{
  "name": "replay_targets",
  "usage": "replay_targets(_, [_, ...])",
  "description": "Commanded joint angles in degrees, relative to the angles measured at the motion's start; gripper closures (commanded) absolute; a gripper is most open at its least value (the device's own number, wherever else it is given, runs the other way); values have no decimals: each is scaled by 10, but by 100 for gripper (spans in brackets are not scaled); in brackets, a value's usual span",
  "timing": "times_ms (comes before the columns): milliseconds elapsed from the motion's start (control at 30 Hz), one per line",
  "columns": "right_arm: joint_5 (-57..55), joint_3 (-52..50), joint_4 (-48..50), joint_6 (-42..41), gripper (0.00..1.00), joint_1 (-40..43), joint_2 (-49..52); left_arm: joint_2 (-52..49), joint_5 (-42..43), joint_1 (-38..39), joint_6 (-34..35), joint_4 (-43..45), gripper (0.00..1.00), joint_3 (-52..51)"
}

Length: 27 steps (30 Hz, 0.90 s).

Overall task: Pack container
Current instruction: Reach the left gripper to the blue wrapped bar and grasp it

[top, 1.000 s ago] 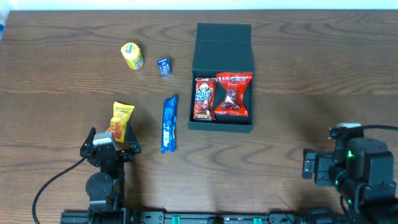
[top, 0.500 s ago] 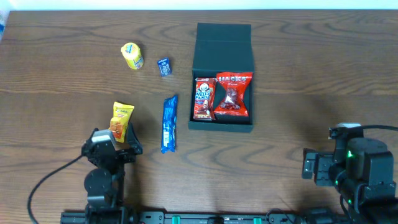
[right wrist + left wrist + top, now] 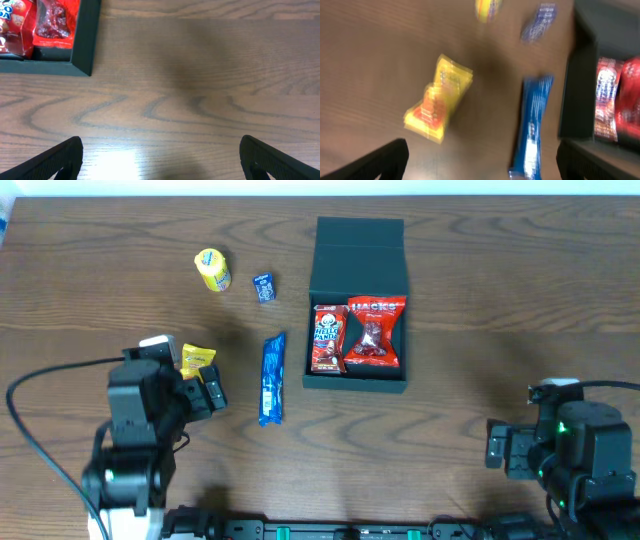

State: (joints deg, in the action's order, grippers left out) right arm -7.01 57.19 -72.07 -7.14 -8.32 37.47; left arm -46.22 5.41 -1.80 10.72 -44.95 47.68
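Observation:
The dark green-black container [image 3: 358, 263] lies open at the middle back with its flap lid folded away. It holds a red Hello Panda packet [image 3: 327, 338] and a red Hacks packet [image 3: 375, 332]. A blue bar [image 3: 272, 378] lies left of it. A yellow-orange packet [image 3: 196, 361] lies further left, partly under my left gripper [image 3: 195, 395]. That gripper is open and empty; its blurred wrist view shows the yellow packet [image 3: 438, 98], the blue bar [image 3: 534, 125] and the container wall [image 3: 576, 90]. My right gripper [image 3: 505, 448] is open and empty at the front right, and sees the container corner [image 3: 85, 45].
A yellow round snack [image 3: 212, 270] and a small blue packet [image 3: 264, 286] lie at the back left. They also show blurred at the top of the left wrist view. Bare wood table [image 3: 500, 310] lies right of the container.
My left arm has risen and moved forward and left, over the yellow-orange packet. The right arm has not moved. The packets lie where they were.

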Motion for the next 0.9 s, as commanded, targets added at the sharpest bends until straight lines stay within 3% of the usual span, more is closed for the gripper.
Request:
replay_targets(0, [2,1,0,6,1,6,-1,-39,35,9,30,-52,5,38])
replay_targets(200, [2,1,0,6,1,6,-1,-106,32,66,30,-73,5,38])
replay_targets(433, [2,1,0,6,1,6,-1,-227,34,198,31,-70,5,43])
replay_targets(867, [2,1,0,6,1,6,-1,-320,-5,206,49,-47,5,106])
